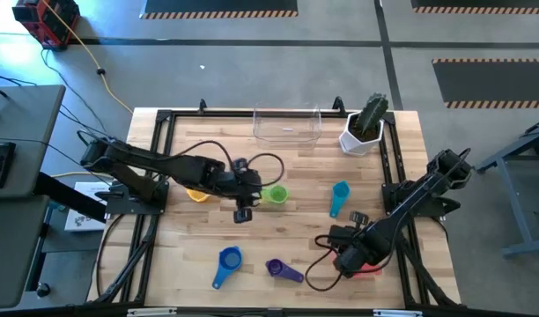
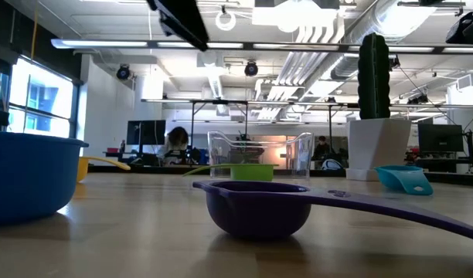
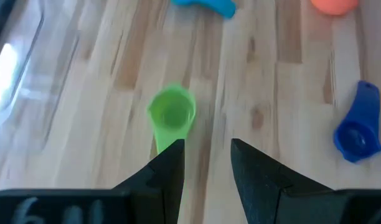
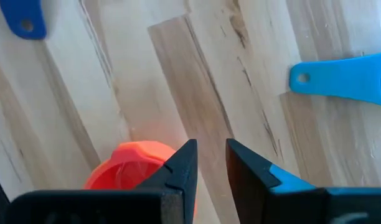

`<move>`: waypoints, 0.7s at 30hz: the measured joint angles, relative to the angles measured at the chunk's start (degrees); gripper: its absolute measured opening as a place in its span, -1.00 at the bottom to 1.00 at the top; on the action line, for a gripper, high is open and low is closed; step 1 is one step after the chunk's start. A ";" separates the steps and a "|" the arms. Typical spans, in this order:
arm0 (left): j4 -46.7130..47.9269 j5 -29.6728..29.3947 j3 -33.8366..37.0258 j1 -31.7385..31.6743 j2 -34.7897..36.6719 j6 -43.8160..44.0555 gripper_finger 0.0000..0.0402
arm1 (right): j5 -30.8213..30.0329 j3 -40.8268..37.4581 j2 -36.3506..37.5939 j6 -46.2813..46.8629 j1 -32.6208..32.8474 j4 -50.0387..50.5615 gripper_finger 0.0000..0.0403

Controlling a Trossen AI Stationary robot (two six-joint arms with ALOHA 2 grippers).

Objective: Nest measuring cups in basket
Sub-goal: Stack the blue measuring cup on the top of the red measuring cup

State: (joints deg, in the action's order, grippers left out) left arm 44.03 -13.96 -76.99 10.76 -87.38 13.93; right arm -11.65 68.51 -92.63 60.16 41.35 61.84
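Note:
The green cup [image 3: 172,112] stands on the table in front of my left gripper [image 3: 206,155], with its handle [image 3: 160,138] pointing back at one fingertip; it also shows in the high view [image 1: 274,195]. My left gripper [image 1: 254,192] is open. My right gripper [image 4: 209,158] is narrowly open and empty over bare wood, with the red-orange cup [image 4: 131,165] just beside one finger. In the high view my right gripper [image 1: 335,239] is at the near right. The clear basket [image 1: 287,125] stands empty at the far edge. My left gripper comes at the green cup high, from the table's left. One fingertip [image 3: 172,155] stands high above the cup's handle. It does not touch the handle. The cup rests upright on the table.
The yellow cup [image 1: 196,195] lies under my left arm. The teal cup [image 1: 340,198] is right of centre. The blue cup [image 1: 227,262] and the purple cup [image 1: 283,269] lie near the front edge. A white pot with a cactus [image 1: 365,128] stands right of the basket.

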 joint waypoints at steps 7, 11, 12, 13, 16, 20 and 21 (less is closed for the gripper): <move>11.29 1.00 0.03 2.35 2.80 17.43 -0.41 | -0.57 0.00 0.01 -0.06 -3.61 0.03 -0.62; 16.34 5.05 1.69 5.55 2.92 30.20 -0.40 | -0.34 0.00 0.01 1.35 -6.42 -0.07 -0.62; 17.17 5.96 2.45 6.53 2.92 32.66 -0.41 | -0.30 0.00 0.01 1.70 -7.07 -0.19 -0.62; 17.52 6.60 3.20 7.64 2.92 35.06 -0.40 | -0.18 0.00 0.01 2.01 -7.70 -0.37 -0.62; 17.19 7.45 5.28 10.50 2.92 41.37 -0.41 | 1.11 0.00 0.01 2.61 -9.57 -1.57 -0.62; 17.26 7.48 8.11 13.60 2.92 49.13 -0.40 | 3.83 0.00 0.01 2.56 -11.55 -5.24 -0.62; 17.12 7.48 8.68 14.32 2.92 50.42 -0.40 | 4.17 0.00 0.01 2.55 -11.87 -6.09 -0.62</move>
State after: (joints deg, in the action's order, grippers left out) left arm 61.15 -6.48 -68.32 25.08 -84.47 64.35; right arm -7.48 68.51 -92.62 62.72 29.48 55.75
